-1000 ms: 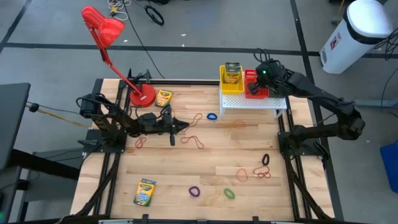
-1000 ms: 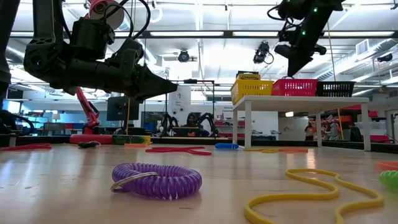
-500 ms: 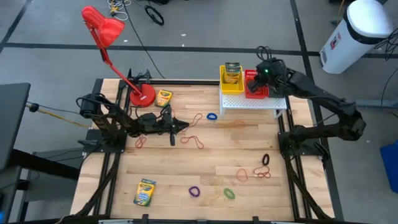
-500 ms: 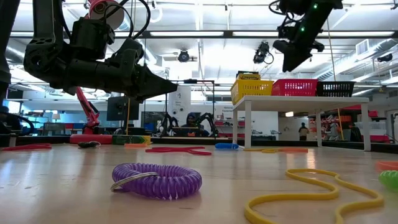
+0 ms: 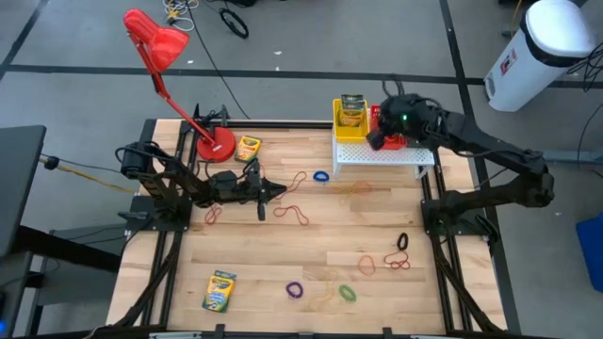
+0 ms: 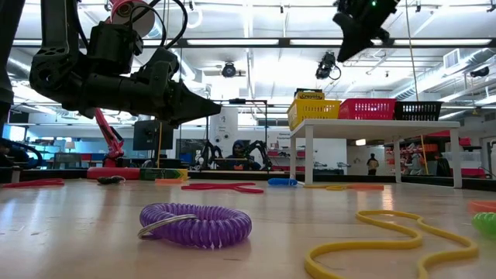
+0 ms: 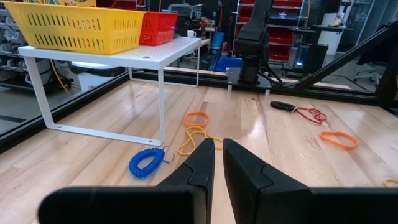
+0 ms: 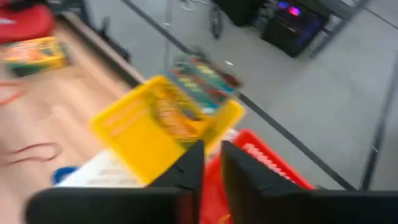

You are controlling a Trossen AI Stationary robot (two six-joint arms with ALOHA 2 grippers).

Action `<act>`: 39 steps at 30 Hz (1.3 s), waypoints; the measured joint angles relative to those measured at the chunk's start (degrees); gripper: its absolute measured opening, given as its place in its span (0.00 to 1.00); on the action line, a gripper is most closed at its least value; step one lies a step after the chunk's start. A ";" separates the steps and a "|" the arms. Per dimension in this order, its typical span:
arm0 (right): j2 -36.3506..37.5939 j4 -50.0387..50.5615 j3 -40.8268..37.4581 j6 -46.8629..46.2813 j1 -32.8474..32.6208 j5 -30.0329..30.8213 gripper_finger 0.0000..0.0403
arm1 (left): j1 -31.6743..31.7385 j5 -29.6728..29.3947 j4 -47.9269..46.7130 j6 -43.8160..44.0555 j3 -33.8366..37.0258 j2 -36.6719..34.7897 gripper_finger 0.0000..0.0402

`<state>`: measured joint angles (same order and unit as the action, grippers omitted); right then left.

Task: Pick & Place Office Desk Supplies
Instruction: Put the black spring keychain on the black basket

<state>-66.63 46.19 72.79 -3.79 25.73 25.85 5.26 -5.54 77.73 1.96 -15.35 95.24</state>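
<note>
The red basket sits on the white shelf beside the yellow basket, which holds a crayon box. The right tool hangs over the red basket, fingers nearly together, empty. The left tool waits mid-bench, pressed together.

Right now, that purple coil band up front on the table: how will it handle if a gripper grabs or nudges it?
The purple coil band lies flat as a coiled loop, so it is probably springy and would stretch or sag rather than stay stiff. It looks thin and light, so a nudge would likely slide it across the smooth wooden table. Lying flat, it seems unlikely to roll.
</note>
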 joint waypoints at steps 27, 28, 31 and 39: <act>-4.21 -0.23 -0.13 -9.47 -32.48 2.34 0.01 | 0.00 0.02 0.16 0.00 0.00 0.02 0.09; -5.12 -0.14 -0.13 -9.47 -32.72 1.99 0.01 | 0.00 0.02 0.28 0.00 0.00 0.02 0.09; -7.85 -0.56 -0.13 -9.40 -33.04 0.08 0.01 | 0.00 0.02 0.31 0.00 -0.02 0.02 0.09; -15.58 -5.73 -0.15 -5.82 -33.02 -7.60 0.00 | 0.02 0.00 0.05 0.00 -0.02 0.02 0.09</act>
<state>-82.21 40.46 72.64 -9.61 -7.29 18.25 5.27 -5.54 77.78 1.96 -15.38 95.26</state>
